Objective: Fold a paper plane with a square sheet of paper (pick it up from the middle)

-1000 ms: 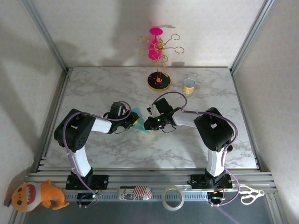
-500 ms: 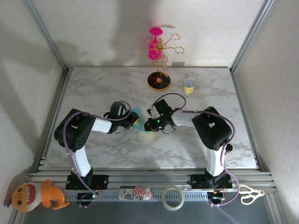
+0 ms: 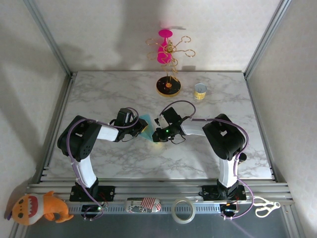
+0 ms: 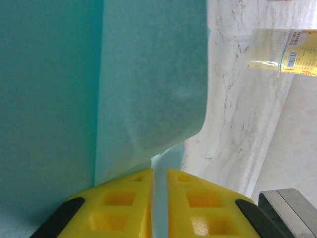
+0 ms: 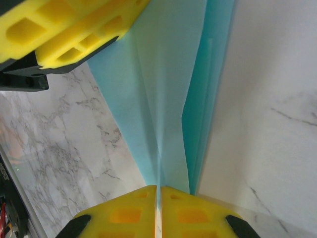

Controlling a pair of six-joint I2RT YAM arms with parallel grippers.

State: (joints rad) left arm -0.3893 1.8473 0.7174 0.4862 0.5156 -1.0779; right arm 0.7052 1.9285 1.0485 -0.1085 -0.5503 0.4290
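My left pincer (image 4: 159, 174) and right pincer (image 5: 158, 189) are each closed down to a thin slit on the teal sheet of paper (image 5: 163, 89), gripping opposite ends, on my side of the black-and-yellow stand base (image 3: 168, 87) over the worktop (image 3: 223, 94). Layered creases are in; I judge the wings remain to fold.

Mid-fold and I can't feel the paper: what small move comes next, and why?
Probably hold the left arm still and pinch tighter with the right gripper along the crease of the square sheet of paper. The left gripper and right gripper are each shut on it, facing each other, and its part-folded layers curl apart loosely. The table would likely help flatten the crease.
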